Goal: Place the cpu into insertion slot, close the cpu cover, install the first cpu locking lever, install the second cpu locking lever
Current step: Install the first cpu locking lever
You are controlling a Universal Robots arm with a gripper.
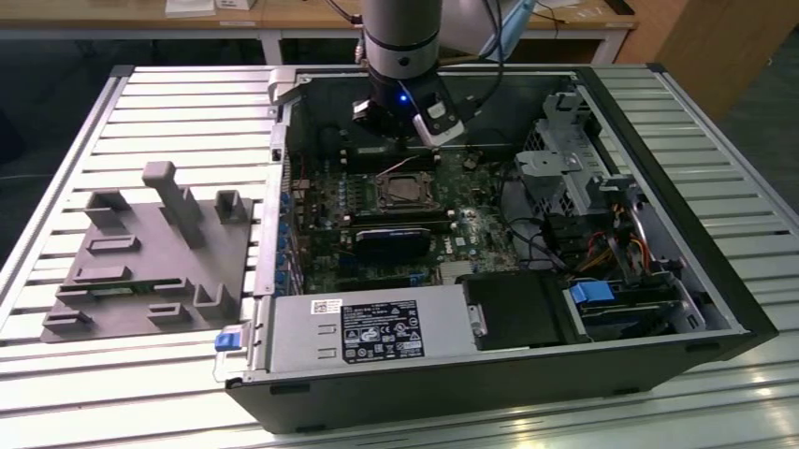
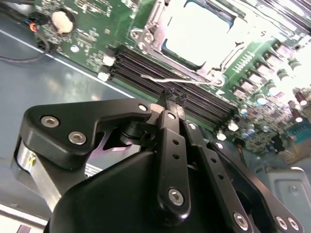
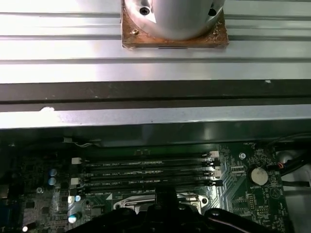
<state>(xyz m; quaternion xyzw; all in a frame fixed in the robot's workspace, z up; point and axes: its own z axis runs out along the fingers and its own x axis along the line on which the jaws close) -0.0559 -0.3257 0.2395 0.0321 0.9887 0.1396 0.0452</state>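
The cpu lies flat in the insertion slot on the green board, glaring bright in the second wrist view. The cpu cover, a silvery frame, lies down around it. One thin silvery locking lever sticks out over the black memory slots beside the socket. My gripper is shut, its black fingertips together just short of that lever, with nothing seen between them. In the exterior view the gripper hangs inside the case just behind the socket. Its tips also show in the first wrist view.
The open computer case lies on a slatted metal table. A power supply box sits at the near wall and drive cages with cables on the exterior view's right. A grey fixture stands outside on the exterior view's left.
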